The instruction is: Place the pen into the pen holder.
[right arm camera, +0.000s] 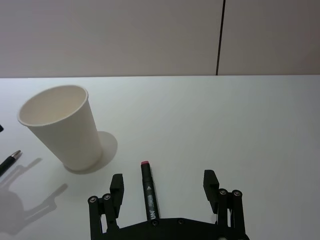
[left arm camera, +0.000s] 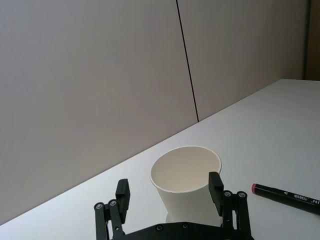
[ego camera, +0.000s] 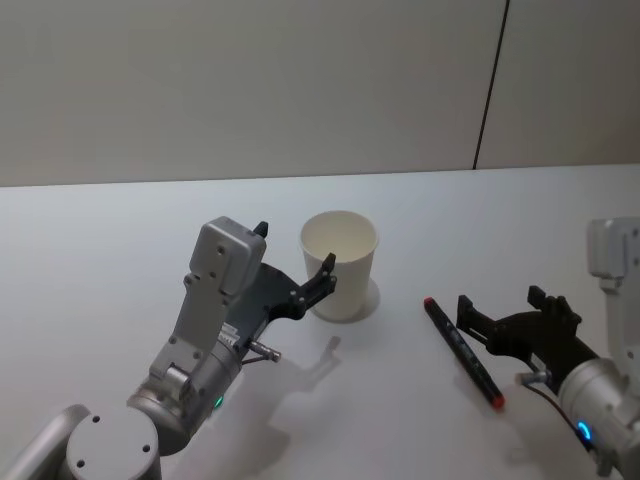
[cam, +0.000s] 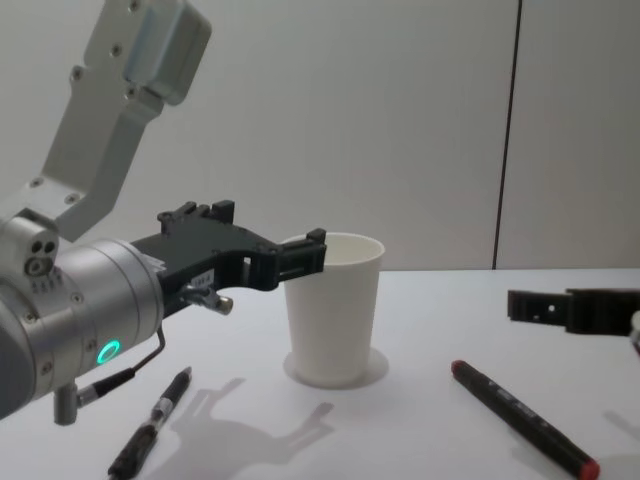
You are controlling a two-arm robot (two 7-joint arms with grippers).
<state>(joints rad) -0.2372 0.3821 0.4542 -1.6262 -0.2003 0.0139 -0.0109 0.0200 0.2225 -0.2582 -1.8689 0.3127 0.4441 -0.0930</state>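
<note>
The pen holder (ego camera: 340,265), a white paper cup, stands upright mid-table. To its right lies the pen (ego camera: 462,352), a black marker with red ends, flat on the table. My right gripper (ego camera: 500,300) hovers open just right of it. In the right wrist view the pen (right arm camera: 150,192) lies between the spread fingers of the right gripper (right arm camera: 163,177), pointing nearly straight away from it. My left gripper (ego camera: 296,248) is open at the cup's left side, level with its rim. In the left wrist view the cup (left arm camera: 185,185) sits just beyond the left gripper's fingertips (left arm camera: 215,180).
A slim black pen with a silver tip (cam: 150,425) lies on the table under my left arm, left of the cup (cam: 335,310). The white table (ego camera: 450,210) stretches back to a grey panelled wall.
</note>
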